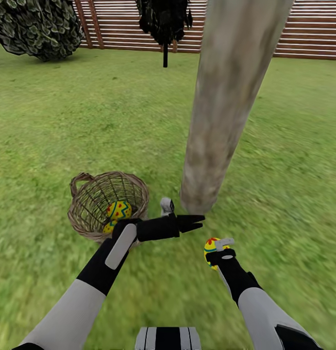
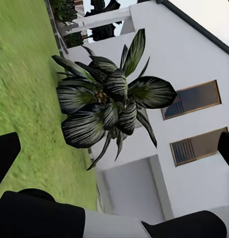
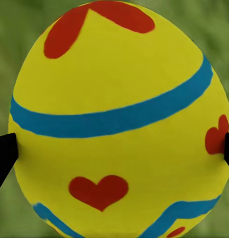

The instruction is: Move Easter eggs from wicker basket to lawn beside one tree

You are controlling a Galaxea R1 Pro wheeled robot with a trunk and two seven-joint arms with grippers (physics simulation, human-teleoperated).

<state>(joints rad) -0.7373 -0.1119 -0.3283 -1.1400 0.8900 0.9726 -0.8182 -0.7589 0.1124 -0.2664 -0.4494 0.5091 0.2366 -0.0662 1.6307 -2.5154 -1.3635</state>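
The wicker basket (image 1: 85,206) stands on the lawn (image 1: 90,121) just left of the thick pale tree (image 1: 226,107). Two yellow Easter eggs (image 1: 119,210) lie inside it. My left gripper (image 1: 197,222) hovers between the basket and the trunk's base, open and pointing right. In the left wrist view its fingertips (image 2: 5,153) stand wide apart with nothing between them. My right gripper (image 1: 215,249) is shut on a third Easter egg (image 1: 210,243), low over the grass a little nearer me than the trunk's foot. In the right wrist view that egg (image 3: 119,119) sits between both fingertips.
A round dark bush (image 1: 39,26) and a thin-stemmed dark tree (image 1: 164,24) stand at the back before the slatted fence (image 1: 309,29). The left wrist view looks past a striped-leaf plant (image 2: 109,104) to the white house (image 2: 193,64). Open grass lies all around the trunk.
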